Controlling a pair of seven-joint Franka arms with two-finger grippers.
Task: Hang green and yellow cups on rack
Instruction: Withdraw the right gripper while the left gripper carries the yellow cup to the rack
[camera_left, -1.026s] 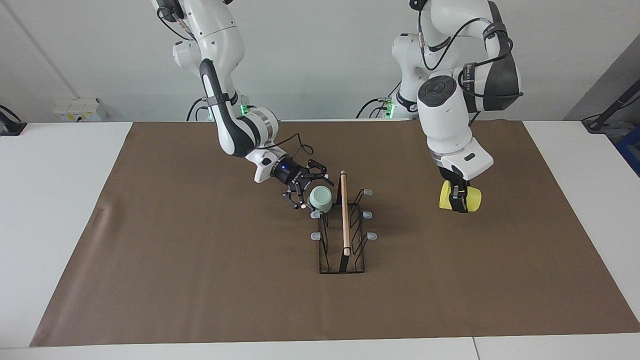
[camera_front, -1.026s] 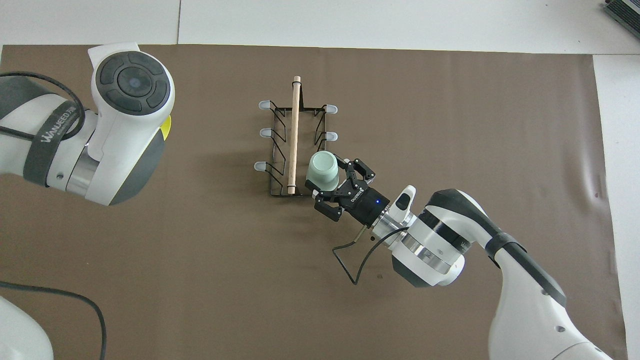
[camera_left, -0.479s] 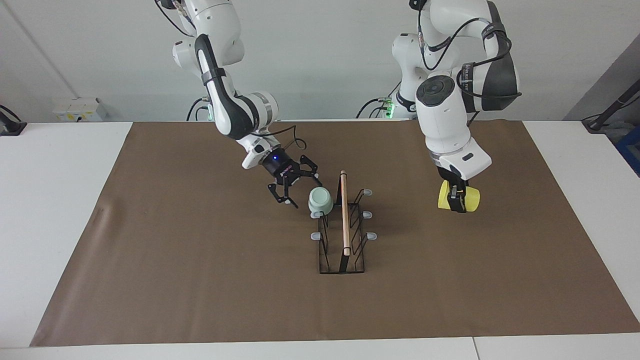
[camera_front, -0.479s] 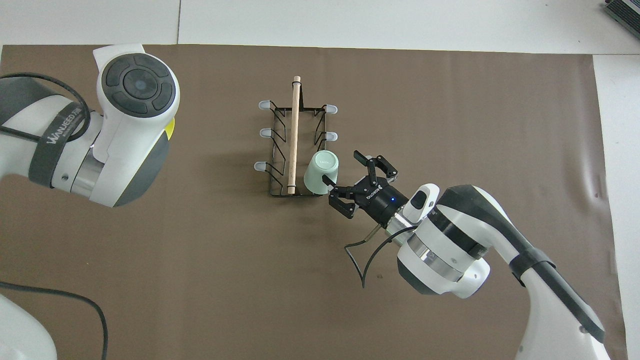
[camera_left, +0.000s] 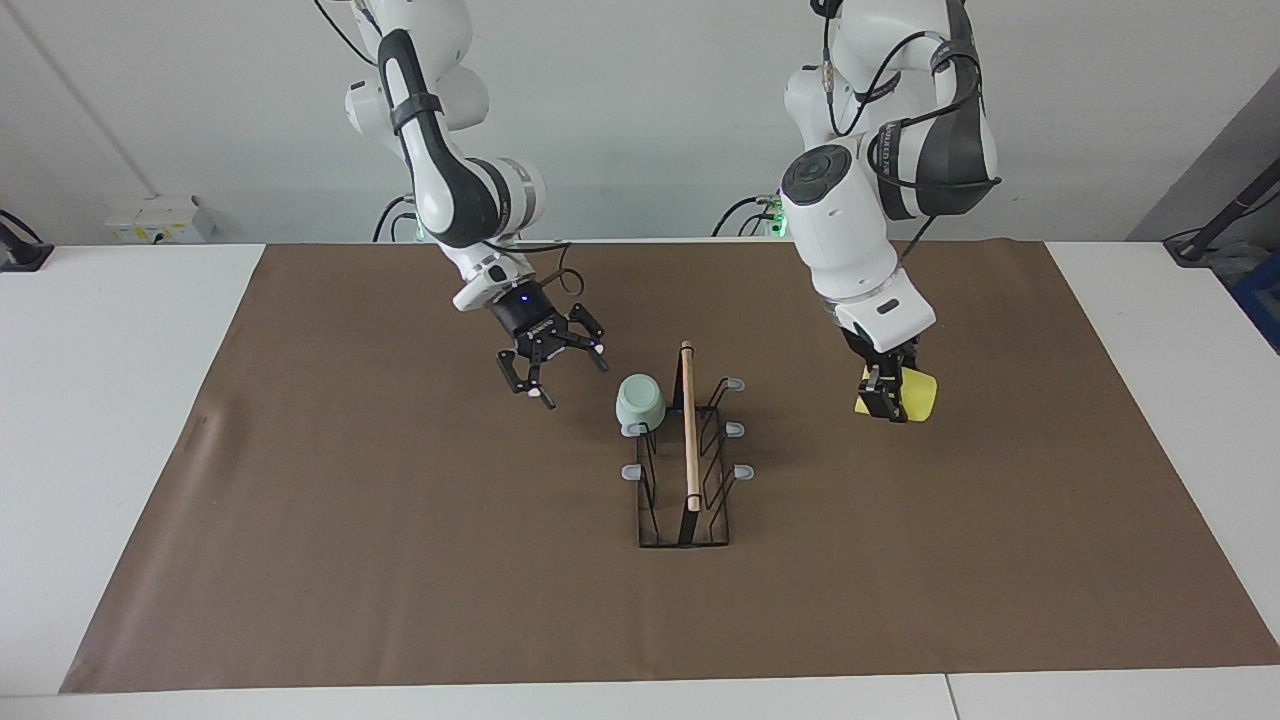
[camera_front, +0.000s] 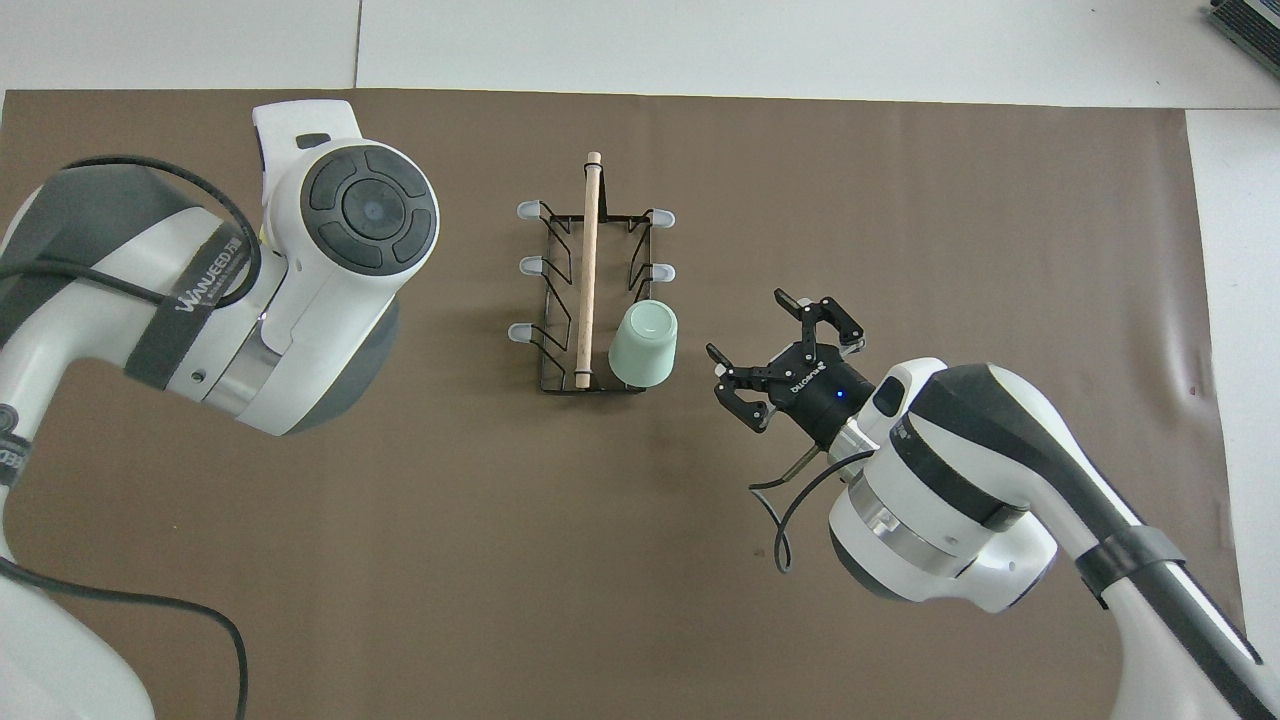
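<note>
While the right gripper hangs with spread fingers over the brown mat, at nine o'clock from the rack, the green cup sits upside down on the rack's prong nearest the robots. At three o'clock, the left gripper clamps the yellow cup.
</note>
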